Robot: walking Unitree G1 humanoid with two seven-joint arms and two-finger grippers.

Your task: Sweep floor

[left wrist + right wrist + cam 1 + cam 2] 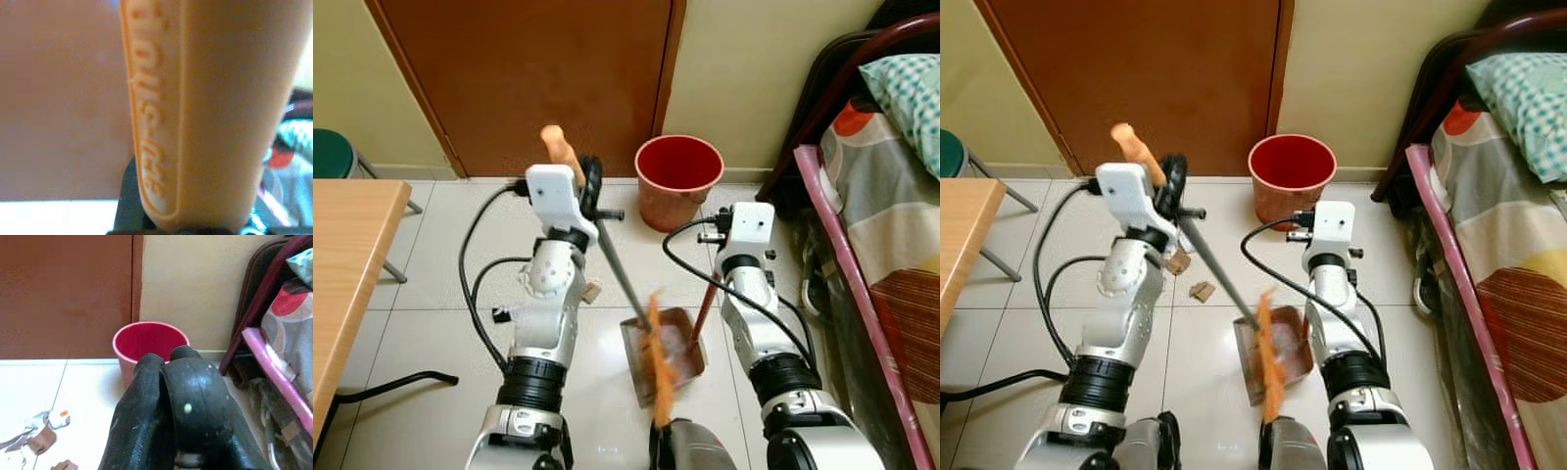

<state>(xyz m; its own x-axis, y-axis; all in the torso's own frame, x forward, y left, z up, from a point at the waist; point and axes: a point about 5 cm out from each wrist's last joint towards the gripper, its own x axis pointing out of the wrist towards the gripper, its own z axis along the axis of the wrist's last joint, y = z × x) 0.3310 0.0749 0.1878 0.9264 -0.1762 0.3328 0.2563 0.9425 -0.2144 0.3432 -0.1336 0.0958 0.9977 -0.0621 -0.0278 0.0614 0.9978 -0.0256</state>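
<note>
The broom's orange bristles (658,364) are a smear of motion blur over the dustpan (677,354), so what lies in the pan cannot be told. The left gripper's hold on the orange broom handle (560,149) sits behind its white wrist housing. In the left wrist view the handle (205,112) is pressed so close that its raised lettering is readable. The bed (891,245) and wooden desk (342,264) run off the picture's edges.
</note>
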